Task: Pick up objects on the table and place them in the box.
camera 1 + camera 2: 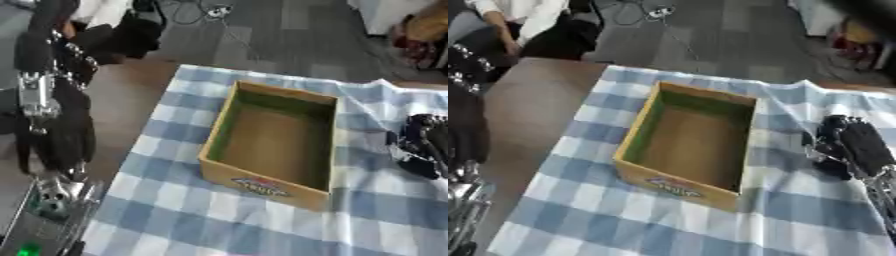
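An open cardboard box (pixel 271 145) with a yellow-green rim and a printed label on its near side stands on the blue-and-white checked cloth (pixel 175 215). Its brown floor shows nothing inside. My right hand (pixel 855 145) lies low on the cloth just right of the box, clear of its wall. A small dark blue and white patch (pixel 404 156) shows at its underside; what it is I cannot make out. My left arm (pixel 39 95) is raised at the table's left side, with the dark left hand (pixel 61 145) beside the cloth's edge.
Bare brown tabletop (pixel 535 110) lies left of the cloth. Silver equipment with a green light (pixel 48 205) sits at the lower left. Cables and dark bags lie on the grey floor beyond the table's far edge.
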Controlling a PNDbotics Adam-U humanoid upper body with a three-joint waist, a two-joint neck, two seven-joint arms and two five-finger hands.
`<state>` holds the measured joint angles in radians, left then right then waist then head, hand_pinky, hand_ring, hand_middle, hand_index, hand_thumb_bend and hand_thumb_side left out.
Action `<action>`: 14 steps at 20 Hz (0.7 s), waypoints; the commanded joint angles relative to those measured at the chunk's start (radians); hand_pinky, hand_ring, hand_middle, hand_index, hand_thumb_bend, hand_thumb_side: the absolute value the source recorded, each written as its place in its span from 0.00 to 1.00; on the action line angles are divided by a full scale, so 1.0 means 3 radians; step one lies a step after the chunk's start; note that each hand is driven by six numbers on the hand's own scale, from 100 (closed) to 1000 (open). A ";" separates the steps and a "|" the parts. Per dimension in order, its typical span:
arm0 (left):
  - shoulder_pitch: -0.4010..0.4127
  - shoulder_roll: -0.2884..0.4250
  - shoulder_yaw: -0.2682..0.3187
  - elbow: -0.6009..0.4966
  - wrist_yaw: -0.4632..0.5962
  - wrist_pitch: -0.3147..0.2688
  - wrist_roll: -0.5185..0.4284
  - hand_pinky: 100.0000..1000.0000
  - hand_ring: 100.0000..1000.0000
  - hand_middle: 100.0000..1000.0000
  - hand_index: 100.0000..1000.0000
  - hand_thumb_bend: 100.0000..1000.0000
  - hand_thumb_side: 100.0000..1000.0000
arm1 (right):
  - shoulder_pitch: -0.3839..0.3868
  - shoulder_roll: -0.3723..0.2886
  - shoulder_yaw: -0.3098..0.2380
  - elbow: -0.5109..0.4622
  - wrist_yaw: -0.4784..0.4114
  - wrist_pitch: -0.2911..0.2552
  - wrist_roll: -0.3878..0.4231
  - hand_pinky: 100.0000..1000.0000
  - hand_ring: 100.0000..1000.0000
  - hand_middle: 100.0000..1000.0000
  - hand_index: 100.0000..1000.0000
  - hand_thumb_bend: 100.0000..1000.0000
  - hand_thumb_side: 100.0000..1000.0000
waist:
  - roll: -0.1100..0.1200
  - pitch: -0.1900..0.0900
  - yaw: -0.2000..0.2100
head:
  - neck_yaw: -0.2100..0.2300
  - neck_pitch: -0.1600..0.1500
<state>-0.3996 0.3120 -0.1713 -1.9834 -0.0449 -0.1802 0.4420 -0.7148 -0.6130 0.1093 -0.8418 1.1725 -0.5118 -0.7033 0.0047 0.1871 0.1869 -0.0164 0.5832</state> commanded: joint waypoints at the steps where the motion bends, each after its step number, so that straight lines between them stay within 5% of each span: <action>1: -0.0035 0.0053 0.0008 -0.0055 -0.0014 -0.0006 -0.0002 0.58 0.71 0.92 1.00 0.23 1.00 | -0.0106 -0.0162 0.0006 -0.0181 -0.0126 -0.0203 -0.0105 0.00 0.00 0.00 0.03 0.00 0.81 | -0.0003 -0.0070 -0.0002 | 0.0028 -0.0021; 14: -0.0022 0.0053 -0.0003 -0.0055 -0.0013 -0.0004 -0.0018 0.58 0.71 0.92 1.00 0.23 1.00 | -0.0393 -0.0167 0.0188 -0.0526 -0.0293 -0.0222 0.0279 0.00 0.00 0.00 0.03 0.00 0.83 | -0.0018 -0.0105 0.0013 | 0.0013 0.0003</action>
<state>-0.3981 0.3120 -0.1720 -1.9834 -0.0449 -0.1805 0.4407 -0.8015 -0.6418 0.1646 -0.9741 1.0928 -0.5628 -0.6165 0.0007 0.1783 0.1889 -0.0166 0.5844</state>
